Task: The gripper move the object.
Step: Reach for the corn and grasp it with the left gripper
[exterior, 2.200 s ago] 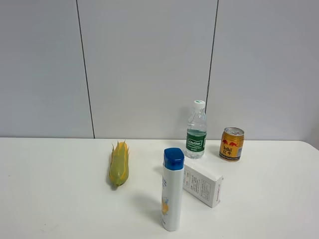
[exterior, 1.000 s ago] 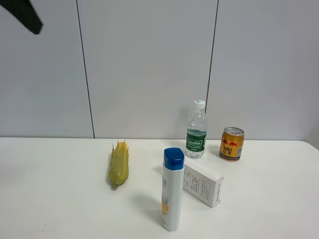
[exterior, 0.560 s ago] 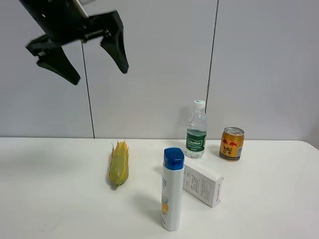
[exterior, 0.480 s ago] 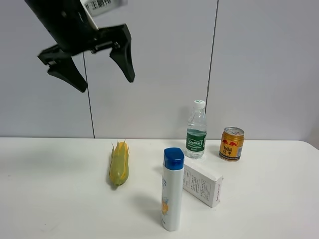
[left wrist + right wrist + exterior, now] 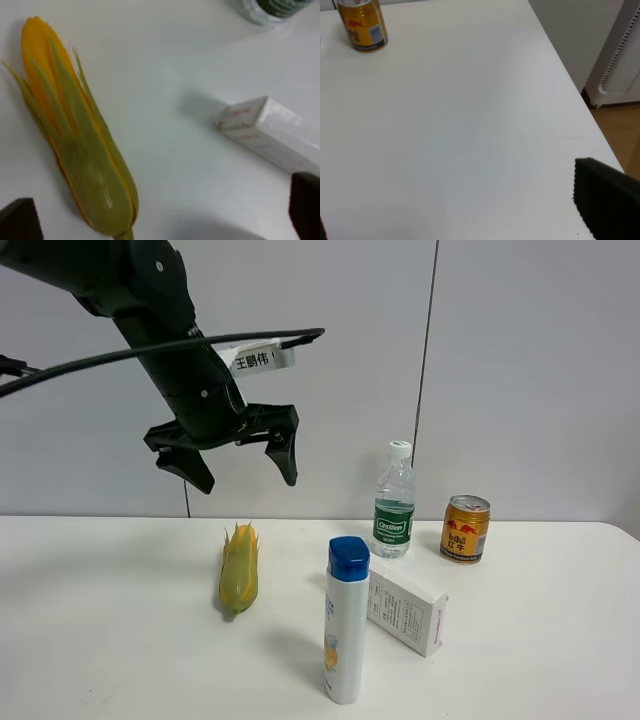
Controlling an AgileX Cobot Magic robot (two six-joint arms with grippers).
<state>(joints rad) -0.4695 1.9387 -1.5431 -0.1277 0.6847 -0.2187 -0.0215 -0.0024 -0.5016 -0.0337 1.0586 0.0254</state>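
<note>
The corn (image 5: 239, 570) lies on the white table (image 5: 120, 640), spiky leaf tips toward the wall. My left gripper (image 5: 247, 480) hangs open and empty in the air above it, well clear of the table. In the left wrist view the corn (image 5: 75, 140) lies between and ahead of the two black fingertips (image 5: 20, 220), which show only at the picture's lower corners, and the left gripper (image 5: 162, 217) stands wide. My right gripper (image 5: 465, 215) is open and empty over bare table; it is out of the exterior view.
A white blue-capped bottle (image 5: 346, 625) stands right of the corn, with a white box (image 5: 405, 612) behind it. A water bottle (image 5: 394, 502) and a gold can (image 5: 465, 529) stand near the wall. The table's right edge (image 5: 580, 95) drops to the floor.
The left arm has come in from the top left and moved down and right, so its open gripper now hangs above the corn. Nothing on the table has moved.
</note>
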